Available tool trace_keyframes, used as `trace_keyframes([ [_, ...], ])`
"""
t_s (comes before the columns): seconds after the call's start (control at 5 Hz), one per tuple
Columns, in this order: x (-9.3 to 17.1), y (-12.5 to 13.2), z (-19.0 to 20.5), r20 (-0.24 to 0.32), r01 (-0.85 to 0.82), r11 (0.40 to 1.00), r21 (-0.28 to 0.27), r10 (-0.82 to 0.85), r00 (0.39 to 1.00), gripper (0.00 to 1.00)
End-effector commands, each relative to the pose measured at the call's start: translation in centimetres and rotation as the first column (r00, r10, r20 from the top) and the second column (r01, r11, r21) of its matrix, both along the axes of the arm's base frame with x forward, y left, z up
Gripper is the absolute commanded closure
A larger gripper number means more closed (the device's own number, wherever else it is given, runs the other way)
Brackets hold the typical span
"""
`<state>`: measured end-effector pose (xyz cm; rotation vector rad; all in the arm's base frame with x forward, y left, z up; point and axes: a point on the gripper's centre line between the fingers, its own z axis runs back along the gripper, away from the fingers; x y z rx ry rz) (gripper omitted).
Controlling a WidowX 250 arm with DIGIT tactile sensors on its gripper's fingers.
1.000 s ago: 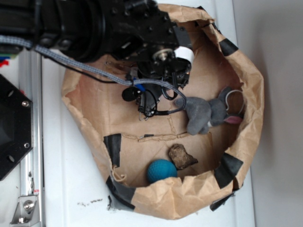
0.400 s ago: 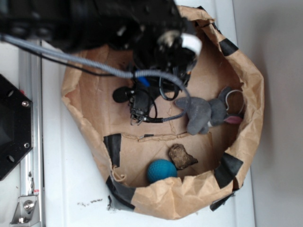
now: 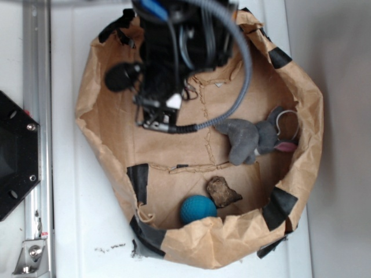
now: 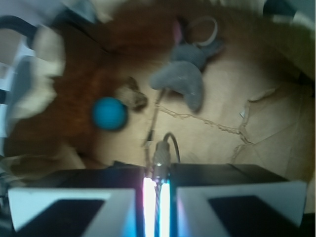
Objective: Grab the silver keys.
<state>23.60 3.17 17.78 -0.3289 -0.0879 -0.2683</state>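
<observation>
Gripper [image 4: 156, 180] is clenched. Wrist view shows the two fingers pressed nearly together, with only a thin bright slit between them. A small metal piece with a thin dark wire loop sticks out just past the tips. I read that as the keys [image 4: 160, 154], pinched and hanging, but it's blurry, so not certain.

Change over the last second: the arm was low over the middle of the bag [image 3: 301, 168], next to the plush. Exterior view now has it pulled back toward the far rim and apparently raised. The bag floor it was covering is now bare paper, with no keys lying there. That backs up the grasp: they left with the gripper.

Past the tips, all on the bag floor and well clear of the gripper:
- blue ball [image 4: 109, 113]
- brown rock [image 4: 131, 96], touching the ball
- grey plush [image 4: 185, 79], furthest out

None of the three has moved.

My call: the grab looks done, and what's left is holding the pinch. The risk is that the bunch hangs by one key or the ring and slips.
</observation>
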Motion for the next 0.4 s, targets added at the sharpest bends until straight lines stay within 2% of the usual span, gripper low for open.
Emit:
trace_keyframes([
  [0.0,1.00,0.25,0.87,0.063,-0.068,0.995,0.078,0.063,0.996,1.00],
  [0.2,1.41,0.34,0.42,0.061,-0.086,0.994,0.061,0.082,0.995,1.00],
])
